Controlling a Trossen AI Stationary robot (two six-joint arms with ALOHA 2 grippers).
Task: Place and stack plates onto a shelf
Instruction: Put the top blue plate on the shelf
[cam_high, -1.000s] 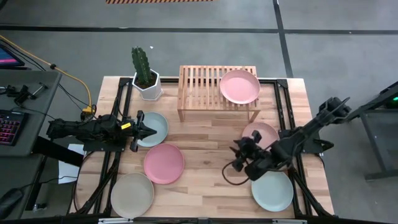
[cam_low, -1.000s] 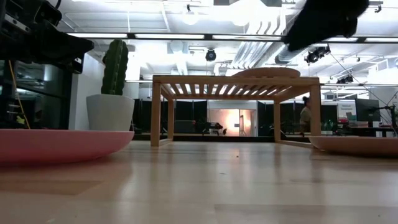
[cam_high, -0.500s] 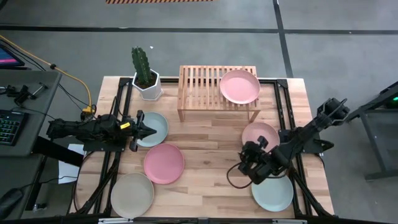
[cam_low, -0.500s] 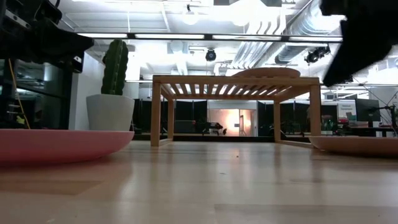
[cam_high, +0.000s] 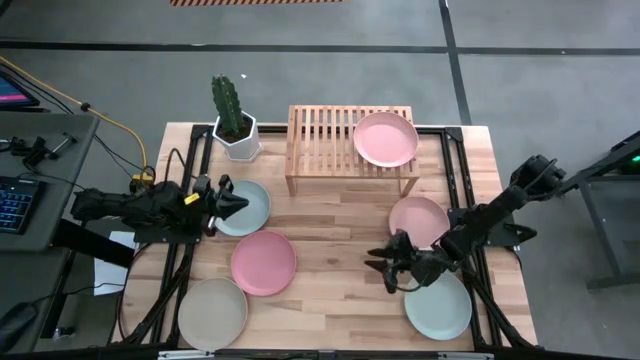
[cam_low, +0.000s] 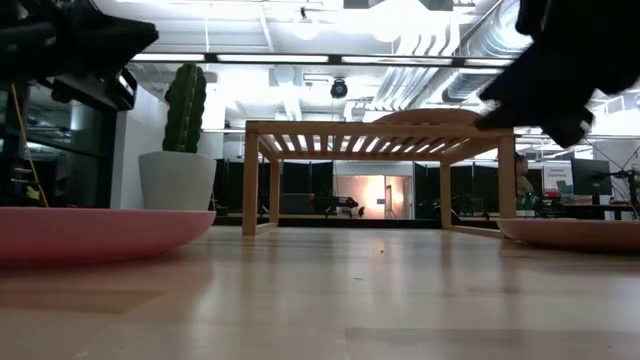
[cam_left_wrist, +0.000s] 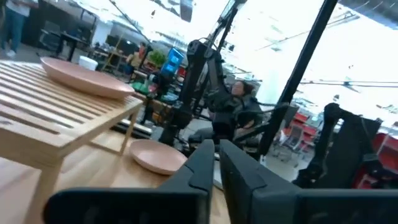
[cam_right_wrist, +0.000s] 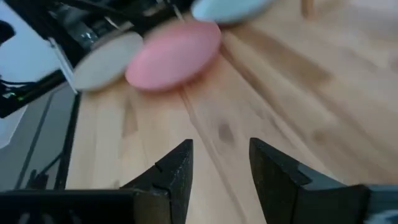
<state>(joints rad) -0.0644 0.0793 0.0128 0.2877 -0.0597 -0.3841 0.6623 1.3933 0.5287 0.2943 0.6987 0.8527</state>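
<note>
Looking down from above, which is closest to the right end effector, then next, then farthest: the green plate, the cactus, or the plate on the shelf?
From the right end effector:
1. Green plate, at the table's front right, just beside it.
2. Pink plate on the shelf's right end, at the back.
3. Cactus, back left corner.

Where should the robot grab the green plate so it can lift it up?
Best by its rim. The pale green plate lies flat on the table, so only the raised edge gives the fingers something to pinch. The right tool, open, hovers just off the plate's inner, left edge, so coming down on that near edge looks easiest. The left tool waits over the pale blue plate.
</note>
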